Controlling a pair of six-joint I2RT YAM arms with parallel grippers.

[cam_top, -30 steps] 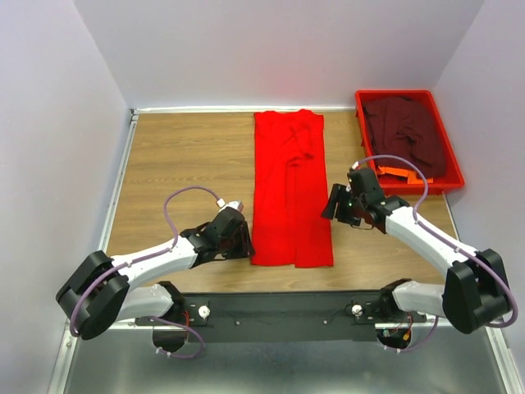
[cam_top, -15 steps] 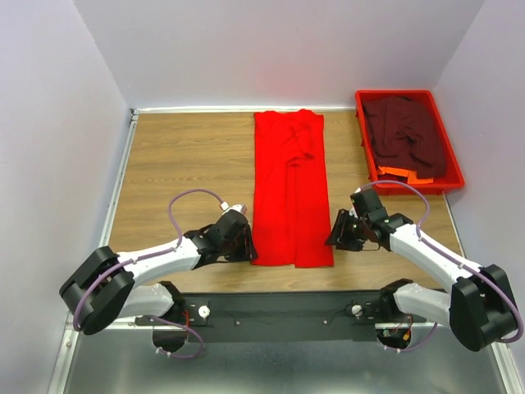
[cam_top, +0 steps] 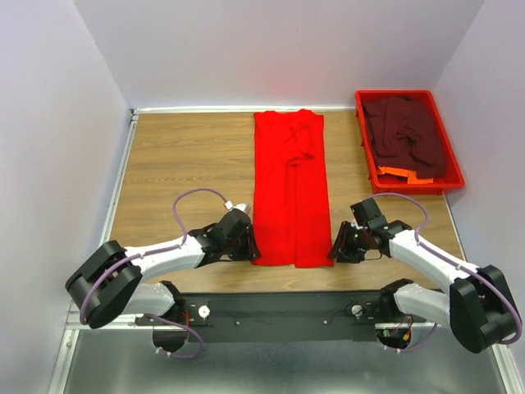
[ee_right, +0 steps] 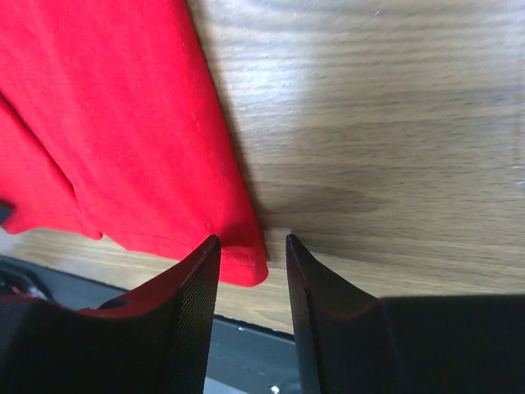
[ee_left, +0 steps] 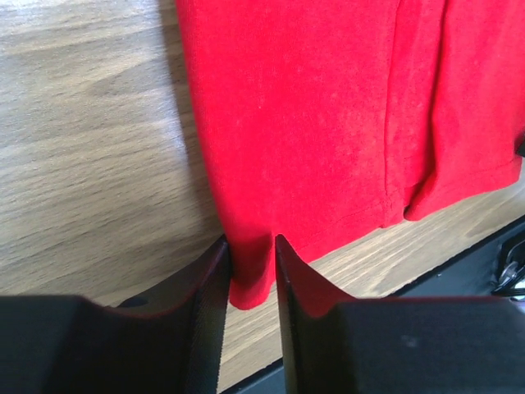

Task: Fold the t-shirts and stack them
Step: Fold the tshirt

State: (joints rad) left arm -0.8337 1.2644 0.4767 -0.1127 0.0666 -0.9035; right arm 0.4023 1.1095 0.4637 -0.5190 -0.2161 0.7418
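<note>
**Both grippers at near corners of red shirt**

Red shirt (cam_top: 289, 197) lies flat on the table (cam_top: 189, 156) as a long strip folded lengthwise, running from the far edge toward the arms. It sits mid-table.

Left gripper (ee_left: 252, 250) is low at the strip's near-left corner. Jaws are narrowly apart, and the corner fills the gap between the fingers (ee_left: 209, 304), lying flat, not bunched.

Right gripper (ee_right: 253, 246) is at the near-right corner. Jaws are apart, wider than the left – the hem corner lies in the gap, with bare wood showing beside the cloth.

Maroon shirt (cam_top: 406, 131) is crumpled in the red tray (cam_top: 394, 93) at the far right, well apart from the red one – something orange shows at the tray's near end.
</note>
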